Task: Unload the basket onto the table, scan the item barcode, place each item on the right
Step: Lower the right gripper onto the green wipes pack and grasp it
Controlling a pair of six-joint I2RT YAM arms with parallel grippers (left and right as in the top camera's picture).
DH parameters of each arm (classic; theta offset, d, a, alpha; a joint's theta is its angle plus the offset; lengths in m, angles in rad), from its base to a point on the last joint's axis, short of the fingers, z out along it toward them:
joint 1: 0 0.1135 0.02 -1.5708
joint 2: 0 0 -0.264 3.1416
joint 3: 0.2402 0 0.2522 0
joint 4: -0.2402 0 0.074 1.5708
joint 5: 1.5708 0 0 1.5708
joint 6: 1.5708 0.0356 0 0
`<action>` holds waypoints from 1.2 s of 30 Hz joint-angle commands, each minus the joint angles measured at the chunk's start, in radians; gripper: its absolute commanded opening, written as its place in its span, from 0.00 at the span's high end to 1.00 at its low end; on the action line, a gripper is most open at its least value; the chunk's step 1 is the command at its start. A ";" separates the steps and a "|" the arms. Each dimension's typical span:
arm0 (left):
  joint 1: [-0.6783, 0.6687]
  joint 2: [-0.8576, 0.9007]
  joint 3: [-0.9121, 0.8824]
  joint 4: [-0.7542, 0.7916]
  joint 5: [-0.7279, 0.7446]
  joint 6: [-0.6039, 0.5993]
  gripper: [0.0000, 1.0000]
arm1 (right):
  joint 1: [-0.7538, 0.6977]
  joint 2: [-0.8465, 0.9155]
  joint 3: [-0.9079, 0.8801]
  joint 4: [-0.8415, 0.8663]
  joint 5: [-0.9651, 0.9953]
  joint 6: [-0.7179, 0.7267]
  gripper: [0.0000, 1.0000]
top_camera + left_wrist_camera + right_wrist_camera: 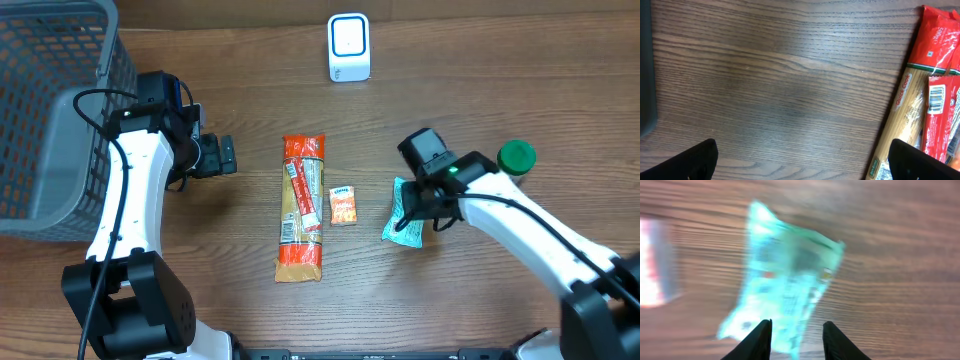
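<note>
The teal packet (401, 230) lies flat on the bench (500, 80), right of centre in the overhead frame, just beside a small orange sachet (343, 204) and well apart from the white scanner (348, 46) at the top centre. It is judged to be the item chosen for scanning, since the right arm (520, 225) is bent down over it. The right jaws are set to a narrow gap with the packet still below them. The packet is neither pinched nor straddled yet. The left jaws are spread wide and hold nothing. They are parked at the centre left, between the grey basket (60, 60) and the long pasta pack (301, 205), presumably to be kept out of the right arm's way.

The overhead view alone shows the scanner, the basket, a green lid (517, 156) behind the right arm, and how far the packet would have to be carried. The right wrist view alone shows the packet (785, 275) from close above, filling the middle of the frame, but it is blurred and no barcode can be made out there. The left wrist view shows bare wood grain and, at its right edge, a barcode on the pasta pack (940, 95) that cannot be read from overhead.
</note>
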 commanded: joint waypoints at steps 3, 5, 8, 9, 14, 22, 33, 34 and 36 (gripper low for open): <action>0.000 -0.023 0.013 0.001 0.011 0.026 0.00 | -0.013 -0.019 0.021 0.005 -0.243 -0.126 0.86; 0.000 -0.023 0.013 0.001 0.011 0.026 0.00 | -0.025 -0.011 0.016 0.010 -0.266 -0.125 0.92; 0.000 -0.023 0.013 0.001 0.011 0.026 0.00 | -0.051 0.010 0.014 0.016 -0.314 -0.125 0.96; 0.000 -0.023 0.013 0.001 0.011 0.026 0.00 | -0.058 0.020 0.014 0.022 -0.339 -0.125 0.96; 0.000 -0.023 0.013 0.001 0.011 0.026 0.00 | -0.069 0.087 0.013 0.031 -0.371 -0.126 0.96; 0.000 -0.023 0.013 0.001 0.011 0.026 0.00 | -0.069 0.210 0.008 0.039 -0.457 -0.183 0.96; 0.000 -0.023 0.013 0.001 0.011 0.026 0.00 | -0.070 0.248 -0.034 0.115 -0.459 -0.182 0.96; 0.000 -0.023 0.013 0.001 0.011 0.026 0.00 | -0.070 0.248 -0.028 0.111 -0.459 -0.182 0.96; 0.000 -0.023 0.013 0.001 0.011 0.026 0.00 | -0.070 0.248 -0.005 0.084 -0.459 -0.182 0.96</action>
